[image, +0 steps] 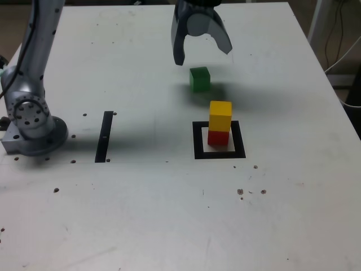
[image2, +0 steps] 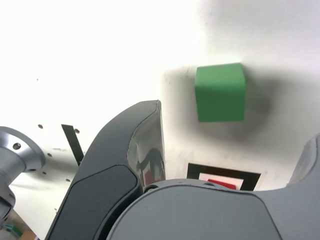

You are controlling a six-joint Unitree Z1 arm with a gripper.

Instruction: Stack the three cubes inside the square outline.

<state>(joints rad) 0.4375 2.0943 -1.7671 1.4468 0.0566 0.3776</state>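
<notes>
The yellow cube (image: 220,114) sits on top of the red cube (image: 218,137), and this pair stands inside the square outline (image: 219,141) on the white table. Behind it, outside the outline, lies the green cube (image: 199,78) alone on the table. My gripper (image: 202,56) hangs above and slightly behind the green cube, open, with nothing between its fingers. In the wrist view the green cube (image2: 220,92) shows in the gap between the spread fingers, and part of the square outline (image2: 224,172) with a sliver of the red cube (image2: 222,183) shows beyond it.
A narrow black strip (image: 104,136) lies on the table at the exterior view's left, near the arm's base (image: 31,121). Cables hang past the table's far right edge. Small dark screw holes dot the tabletop.
</notes>
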